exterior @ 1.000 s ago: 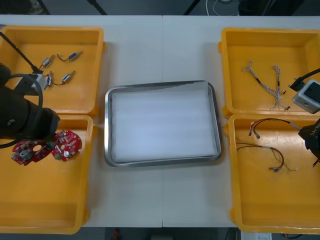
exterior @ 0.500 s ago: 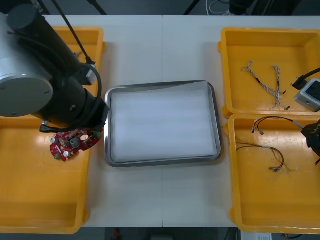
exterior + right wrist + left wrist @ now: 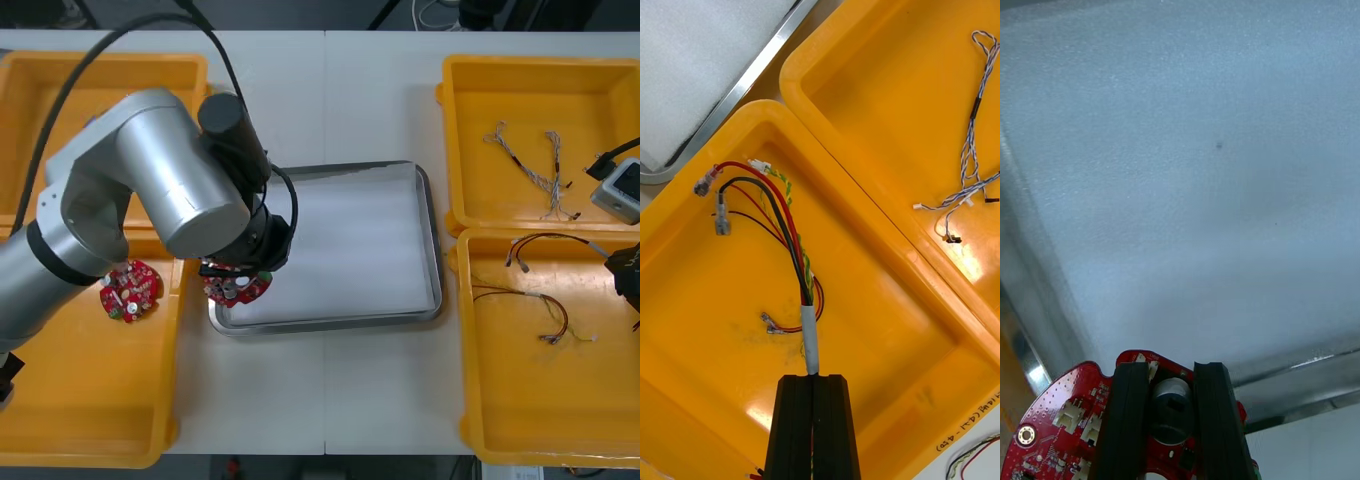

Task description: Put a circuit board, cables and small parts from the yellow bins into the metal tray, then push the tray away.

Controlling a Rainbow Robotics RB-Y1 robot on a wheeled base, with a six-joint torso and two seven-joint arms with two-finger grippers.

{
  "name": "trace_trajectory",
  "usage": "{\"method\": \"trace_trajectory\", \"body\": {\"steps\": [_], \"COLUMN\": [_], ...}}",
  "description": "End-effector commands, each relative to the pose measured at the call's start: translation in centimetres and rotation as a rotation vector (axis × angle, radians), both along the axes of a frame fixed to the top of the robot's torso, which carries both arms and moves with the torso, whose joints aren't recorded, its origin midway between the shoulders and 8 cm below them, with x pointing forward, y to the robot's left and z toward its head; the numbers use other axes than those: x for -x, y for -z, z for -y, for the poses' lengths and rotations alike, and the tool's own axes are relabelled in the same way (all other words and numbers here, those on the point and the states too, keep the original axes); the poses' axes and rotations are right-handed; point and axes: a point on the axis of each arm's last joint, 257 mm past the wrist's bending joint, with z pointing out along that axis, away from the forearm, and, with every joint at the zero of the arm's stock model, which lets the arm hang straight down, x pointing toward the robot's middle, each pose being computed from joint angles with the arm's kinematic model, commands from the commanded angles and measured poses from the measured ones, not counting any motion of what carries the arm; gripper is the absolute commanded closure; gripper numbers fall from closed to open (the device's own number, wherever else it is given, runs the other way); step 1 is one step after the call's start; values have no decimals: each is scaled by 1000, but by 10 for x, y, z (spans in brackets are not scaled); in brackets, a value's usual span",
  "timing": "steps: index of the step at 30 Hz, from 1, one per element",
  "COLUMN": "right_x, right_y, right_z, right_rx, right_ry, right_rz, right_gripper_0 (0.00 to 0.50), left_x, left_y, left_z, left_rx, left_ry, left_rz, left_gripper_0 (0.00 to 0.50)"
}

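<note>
Bright even light; glare spots on yellow bin floor

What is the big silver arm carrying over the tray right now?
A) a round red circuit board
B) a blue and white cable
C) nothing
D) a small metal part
A: the left end effector is shut on a round red circuit board above the near left corner of the metal tray; the right end effector hangs over a right-hand yellow bin.

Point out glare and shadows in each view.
Front view: the metal tray's rim glints along the near edge. Left wrist view: the white lining darkens near the circuit board held by the left gripper. Right wrist view: a bright spot on the yellow bin floor beside the parked right gripper.
</note>
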Motion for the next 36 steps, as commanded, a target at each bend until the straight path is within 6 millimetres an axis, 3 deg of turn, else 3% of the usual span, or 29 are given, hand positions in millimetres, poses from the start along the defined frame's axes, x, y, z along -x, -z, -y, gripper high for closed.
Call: {"method": "trace_trajectory", "body": {"steps": [1,9,18,19,21,22,36], "right_x": [6,6,6,7,6,6,8], "right_y": [3,3,3,4,3,3,2], "right_z": [-3,-4,-4,-4,-4,-4,-7], "right_rx": [-9,-12,-12,-11,-12,-13,-11], "right_ry": [22,23,23,21,21,20,7], "right_rz": [-6,-7,-7,-9,-8,-9,-5], "right_gripper_0": [500,500,500,500,500,500,500], "left_x": [-12,-22,-21,-21,-22,-22,-23], "left_y": [4,25,26,26,25,25,11], "left_z": [24,31,34,33,33,32,33], "left_rx": [21,30,42,43,47,56,90], "left_ry": [-25,-38,-54,-58,-67,-85,-119], "left_rz": [51,66,67,67,69,68,76], "left_gripper_0": [500,500,498,409,109,0,0]}}
